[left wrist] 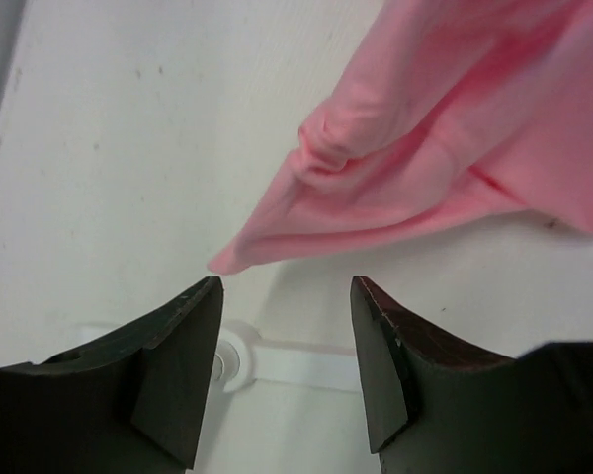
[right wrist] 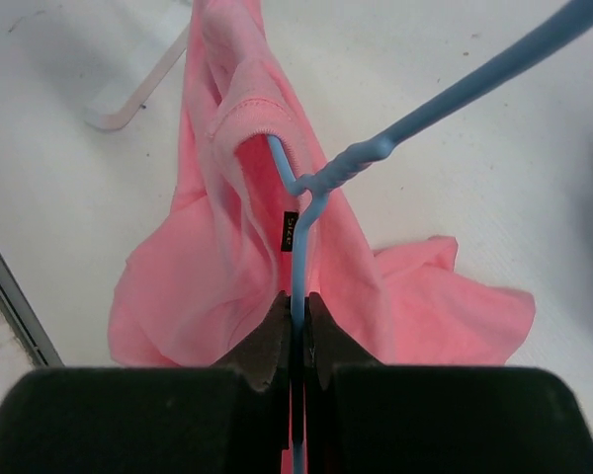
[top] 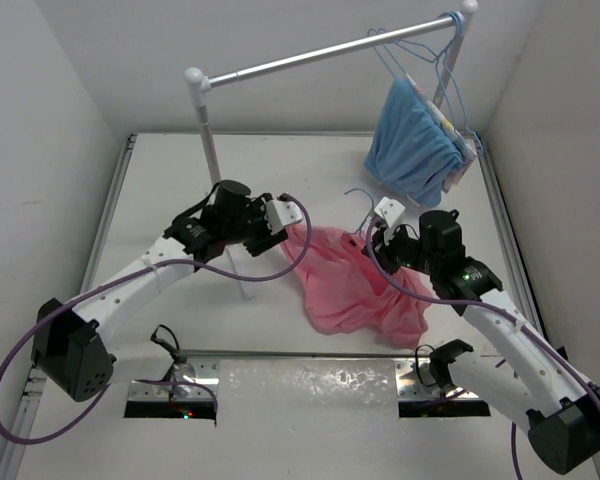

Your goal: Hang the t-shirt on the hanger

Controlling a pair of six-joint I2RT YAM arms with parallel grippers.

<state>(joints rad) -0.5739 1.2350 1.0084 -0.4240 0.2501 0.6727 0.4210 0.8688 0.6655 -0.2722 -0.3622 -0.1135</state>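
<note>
The salmon-pink t-shirt [top: 352,280] hangs crumpled from the light-blue wire hanger [top: 359,198] down onto the table between my two arms. In the right wrist view, my right gripper [right wrist: 296,296] is shut on the hanger [right wrist: 298,259] just below its twisted neck. The t-shirt [right wrist: 227,267] drapes around the wire, and its collar loops over one hanger arm. My left gripper [left wrist: 287,296] stands open with nothing between its fingers. A pointed corner of the t-shirt [left wrist: 425,148] lies just beyond its fingertips without touching them. In the top view, the left gripper [top: 292,222] sits at the shirt's left edge and the right gripper [top: 373,234] at its top.
A silver rail [top: 330,52] on white posts [top: 206,130] crosses the back. A light-blue garment [top: 412,140] hangs from it on spare hangers at the back right. The rack's white foot [left wrist: 296,360] lies under my left gripper. A metal strip [top: 310,380] runs along the near edge.
</note>
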